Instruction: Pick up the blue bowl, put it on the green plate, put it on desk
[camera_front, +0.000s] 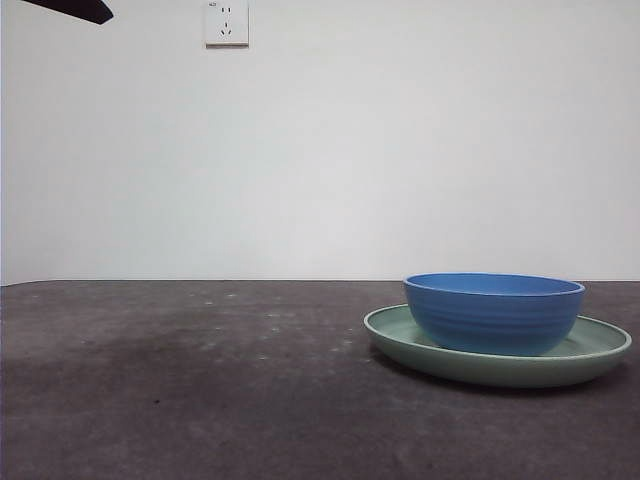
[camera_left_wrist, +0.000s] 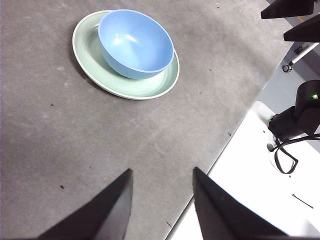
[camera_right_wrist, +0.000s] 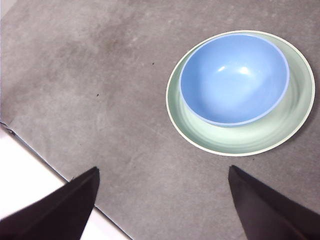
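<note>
Front view: blue bowl sits on green plate; right gripper wide open, left gripper narrower, both empty, well apart from bowl.

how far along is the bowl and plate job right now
Not done yet: the blue bowl sits inside the green plate, which rests on the desk. Nothing is in hand: the left gripper and right gripper are both open and empty, well back from the dishes. The bowl is still to be picked up.
</note>
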